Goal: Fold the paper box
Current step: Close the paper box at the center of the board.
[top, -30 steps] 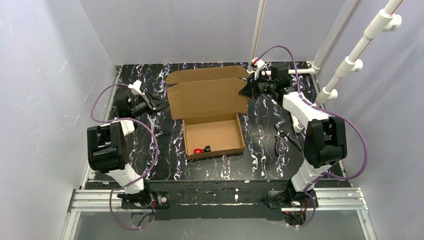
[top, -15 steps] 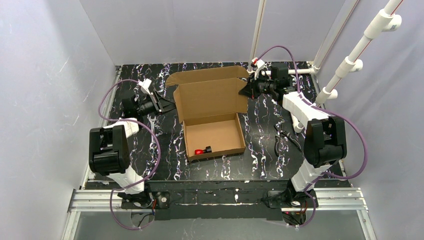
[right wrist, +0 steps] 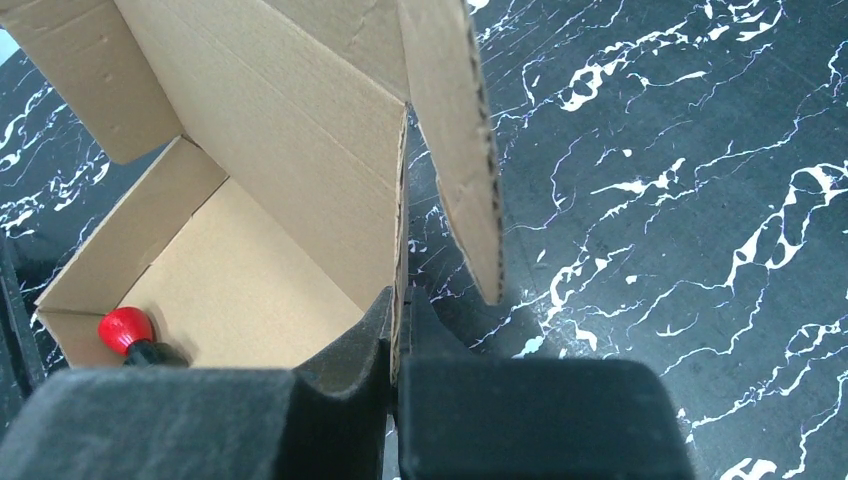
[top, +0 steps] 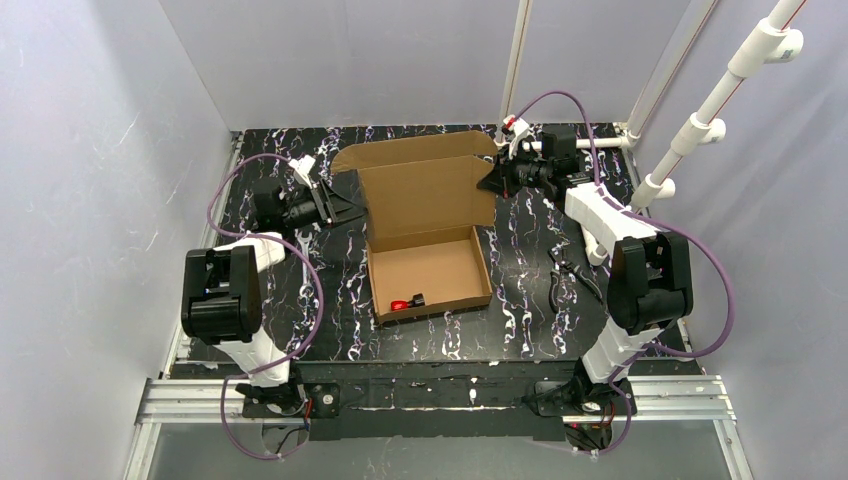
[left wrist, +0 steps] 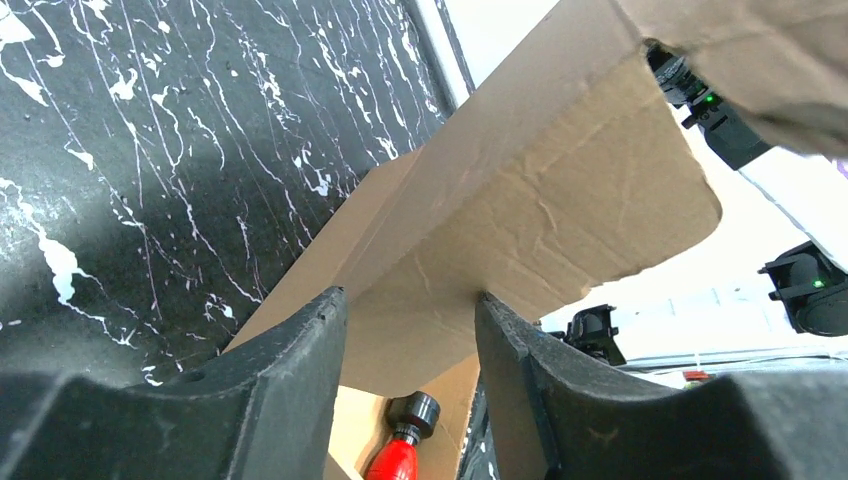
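Closing the lid looked like the step in hand. The paper box (top: 428,262) sat mid-table (top: 520,320) with its tray (top: 482,262) already formed. The lid (top: 430,195) stood up from the tray wall nearest the table's far edge.

The right gripper (right wrist: 398,300), toward the table's far right, was clamped on the lid's right edge, cardboard pinched flat between the fingers. The left gripper (left wrist: 410,300), toward the table's left side, had its fingers apart. The lid's rounded side flap (left wrist: 560,210) sat in the gap, not pinched as far as I could tell.

To do it well, my read:
- The left fingers needed to take that flap near its crease, not the tip, and turn it inward square to the lid before the lid came down.
- The right side should only steady the lid about its hinge line, since any twist would likely buckle the crease.
- Both side flaps had to drop inside the tray walls, not ride over them.

The tray was the only container. One small part with a red knob and a black end (top: 405,301) lay inside, against the wall nearest the table's front edge, left of middle. It looked low enough to clear the lid, but it could foul a flap tucking in on that side
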Available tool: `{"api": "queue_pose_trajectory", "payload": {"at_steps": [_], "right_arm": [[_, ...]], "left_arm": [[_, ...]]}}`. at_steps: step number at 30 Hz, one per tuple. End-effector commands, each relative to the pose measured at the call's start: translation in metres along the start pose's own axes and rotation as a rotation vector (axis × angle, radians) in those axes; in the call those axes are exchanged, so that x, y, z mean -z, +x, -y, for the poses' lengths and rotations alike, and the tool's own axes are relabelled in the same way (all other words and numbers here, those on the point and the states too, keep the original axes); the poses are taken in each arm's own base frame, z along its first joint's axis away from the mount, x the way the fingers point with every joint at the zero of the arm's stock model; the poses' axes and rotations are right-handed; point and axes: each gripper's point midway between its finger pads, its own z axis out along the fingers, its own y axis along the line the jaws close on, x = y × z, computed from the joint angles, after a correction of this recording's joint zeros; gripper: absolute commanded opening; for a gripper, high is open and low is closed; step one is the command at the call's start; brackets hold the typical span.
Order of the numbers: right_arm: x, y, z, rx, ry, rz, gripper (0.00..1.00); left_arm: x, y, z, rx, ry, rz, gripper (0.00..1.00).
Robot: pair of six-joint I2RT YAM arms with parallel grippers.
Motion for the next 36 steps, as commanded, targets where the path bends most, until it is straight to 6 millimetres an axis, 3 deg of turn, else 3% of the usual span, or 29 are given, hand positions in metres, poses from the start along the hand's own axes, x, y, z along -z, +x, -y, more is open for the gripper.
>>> {"api": "queue_pose_trajectory", "payload": {"at_steps": [1, 10, 23, 36], "right_arm": [[-0.006, 0.001, -0.008, 0.012, -0.045, -0.011, 0.01], [-0.010, 0.002, -0.023, 0.018, -0.123, -0.010, 0.01], [-0.019, 0.004, -0.040, -0.004, -0.215, 0.003, 0.01], [-0.025, 0.004, -0.049, 0.008, -0.270, 0.004, 0.01]], "left_arm": [[-0.006, -0.010, 0.010, -0.106, 0.027, 0.004, 0.51], [-0.009, -0.015, -0.003, -0.219, -0.027, 0.042, 0.57], [-0.014, -0.014, 0.002, -0.354, 0.025, 0.066, 0.63], [-0.018, -0.013, 0.001, -0.332, 0.095, 0.121, 0.60]]}}
